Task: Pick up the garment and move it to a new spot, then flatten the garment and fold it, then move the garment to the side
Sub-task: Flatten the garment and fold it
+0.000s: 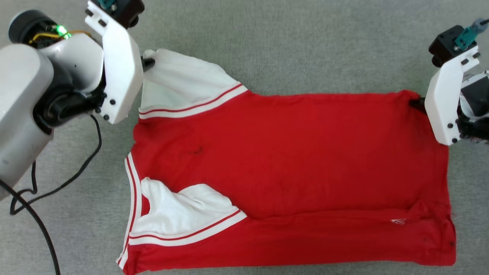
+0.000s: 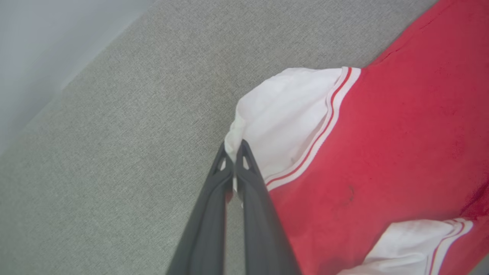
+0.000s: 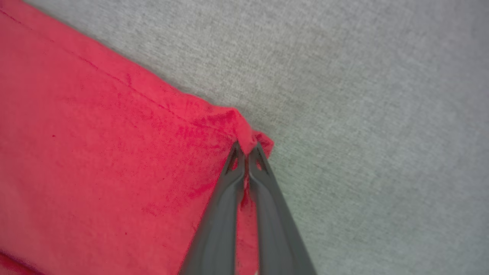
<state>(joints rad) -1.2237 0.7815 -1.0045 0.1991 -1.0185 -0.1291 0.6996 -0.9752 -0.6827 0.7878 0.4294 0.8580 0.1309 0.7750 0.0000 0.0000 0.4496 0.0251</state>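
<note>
We see the garment (image 1: 290, 152), a red jersey with white short sleeves and red-white striped trim. It lies plain side up across the grey table (image 1: 305, 46), shoulders toward the table's left, hem toward its right. The near sleeve is folded onto the body. The far sleeve sticks out, its tip drawn to a point, and the far hem corner is bunched.

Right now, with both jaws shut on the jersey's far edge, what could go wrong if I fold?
The left jaws hold only the white sleeve's tip, so the sleeve may stretch or slip free. The right jaws pinch a small bunched hem corner, which could pull out. The near sleeve lies rumpled; folding may trap creases.
</note>
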